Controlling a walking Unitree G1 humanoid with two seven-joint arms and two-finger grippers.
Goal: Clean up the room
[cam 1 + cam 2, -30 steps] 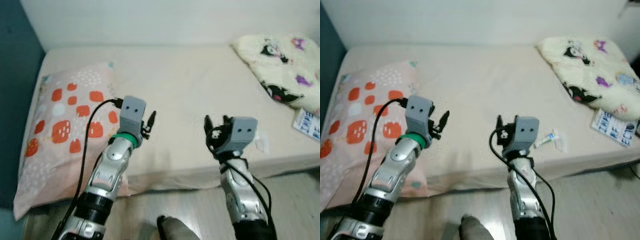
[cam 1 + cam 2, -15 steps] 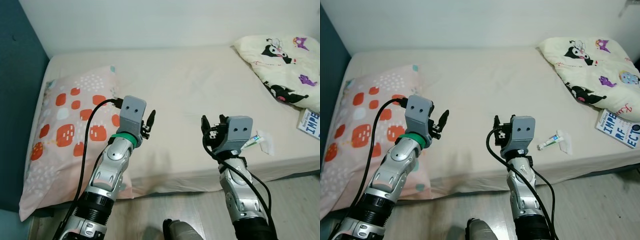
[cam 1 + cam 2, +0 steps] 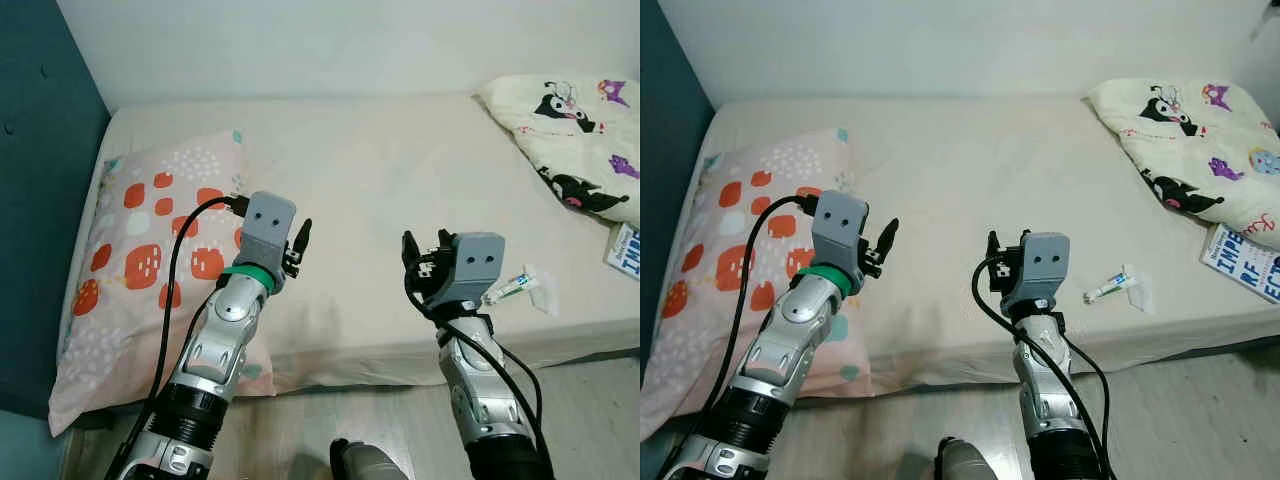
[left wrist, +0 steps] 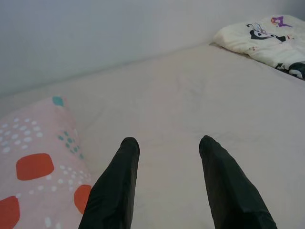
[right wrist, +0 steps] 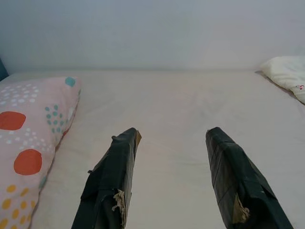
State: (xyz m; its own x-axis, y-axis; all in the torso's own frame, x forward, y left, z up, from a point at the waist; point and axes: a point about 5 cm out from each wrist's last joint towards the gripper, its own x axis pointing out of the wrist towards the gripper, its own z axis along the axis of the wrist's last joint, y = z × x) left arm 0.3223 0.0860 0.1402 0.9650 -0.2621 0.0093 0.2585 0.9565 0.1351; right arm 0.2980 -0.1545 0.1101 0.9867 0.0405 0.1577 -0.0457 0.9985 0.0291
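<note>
A beige bed [image 3: 380, 170] stretches in front of me. On its left end lies a pink pillow [image 3: 140, 260] with red spots. A small toothpaste tube [image 3: 1108, 289] and a crumpled white wrapper [image 3: 1137, 297] lie near the bed's front edge, to the right of my right gripper [image 3: 992, 246]. A cream cartoon-print blanket [image 3: 1185, 150] is heaped at the far right, with a blue-lettered booklet [image 3: 1245, 262] below it. My left gripper [image 3: 300, 240] hovers open over the pillow's right edge. The right gripper is open too, empty, above the bed's front part.
A dark teal wall [image 3: 40, 180] borders the bed on the left and a white wall [image 3: 320, 45] runs behind it. Light wood floor [image 3: 1200, 400] lies in front of the bed.
The whole scene has slid rightward as the camera turned left; more teal wall shows. Both grippers keep the same pose, open and empty.
</note>
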